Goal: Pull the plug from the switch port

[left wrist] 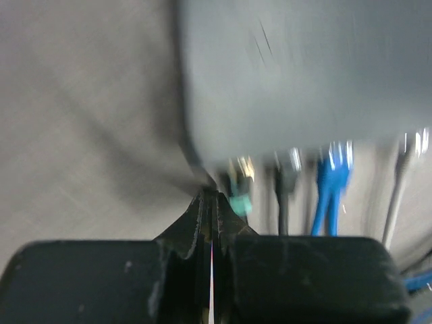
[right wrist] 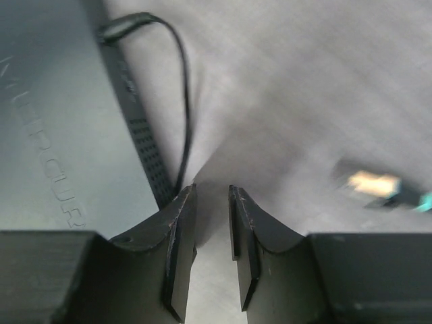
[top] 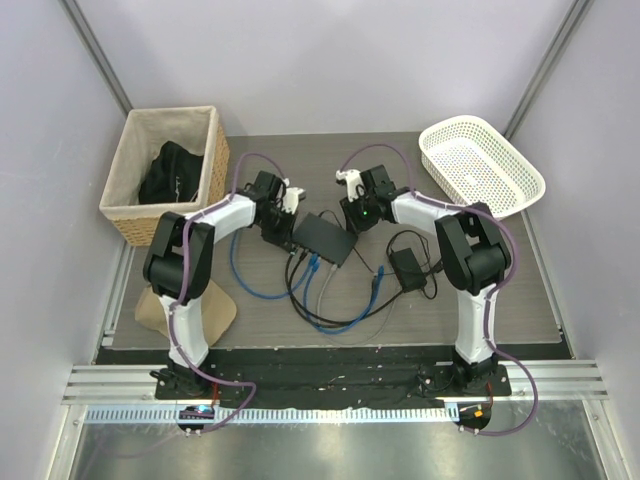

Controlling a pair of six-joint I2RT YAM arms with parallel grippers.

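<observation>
The flat black switch lies mid-table with cables leaving its near edge. In the left wrist view, blurred, its port row holds a teal plug, a black one, a blue one and a grey one. My left gripper is shut on nothing, its tips at the switch's corner beside the teal plug. My right gripper stands open and empty over the table, its left finger against the switch's perforated side.
A wicker basket with something black in it stands far left, and a white plastic basket far right. A black power brick with thin cords lies right of the switch. Blue, grey and black cables loop near the front. A blurred loose plug lies on the table.
</observation>
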